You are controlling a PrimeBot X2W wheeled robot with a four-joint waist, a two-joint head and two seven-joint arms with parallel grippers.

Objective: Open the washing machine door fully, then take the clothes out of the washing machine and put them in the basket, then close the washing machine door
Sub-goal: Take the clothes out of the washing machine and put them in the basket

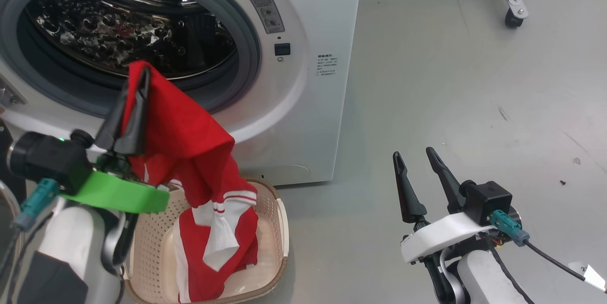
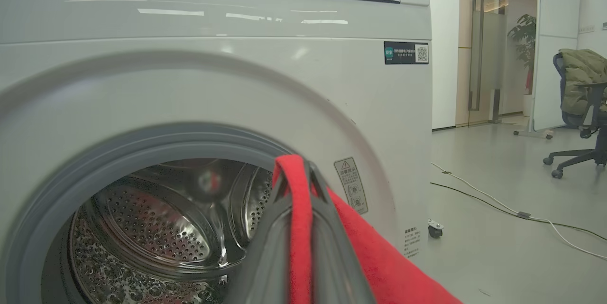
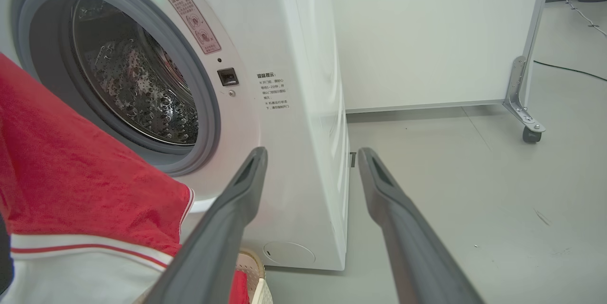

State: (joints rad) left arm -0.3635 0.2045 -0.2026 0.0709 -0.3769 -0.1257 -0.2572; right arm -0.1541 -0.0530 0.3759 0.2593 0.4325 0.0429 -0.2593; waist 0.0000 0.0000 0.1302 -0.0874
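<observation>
Step in hand: moving the clothes to the basket. The door-opening step looked done, since the round mouth of the big white front-loading washing machine (image 1: 313, 119) stood unobstructed.

Left gripper (image 1: 137, 81): its two long dark fingers were pinched tight on the top fold of a bright red fabric garment with white trim (image 1: 189, 133), and held it up in front of the grey rubber ring (image 1: 251, 43).

Garment: it hung from that pinch. Its lower part was already draped inside the small cream perforated plastic basket with the brown woven-look rim (image 1: 283, 228), which sat on the floor just in front of the machine.

Right gripper (image 1: 414, 153): fingers spread wide and holding nothing, off to the right over bare grey floor (image 1: 474, 81), well apart from the basket.

Drum: the perforated steel drum (image 1: 118, 24) looked empty where visible, but the hanging cloth covered its lower part, so I could not tell whether more clothes remained.

Door: a dark edge at the far left of the head view (image 1: 4, 152) may have been its black rim, though too little showed to be sure.

Next move, as a judgement: lower the left arm over the basket and part the fingers so the whole garment falls inside rather than over the rim. Then check the drum before swinging the door shut.
</observation>
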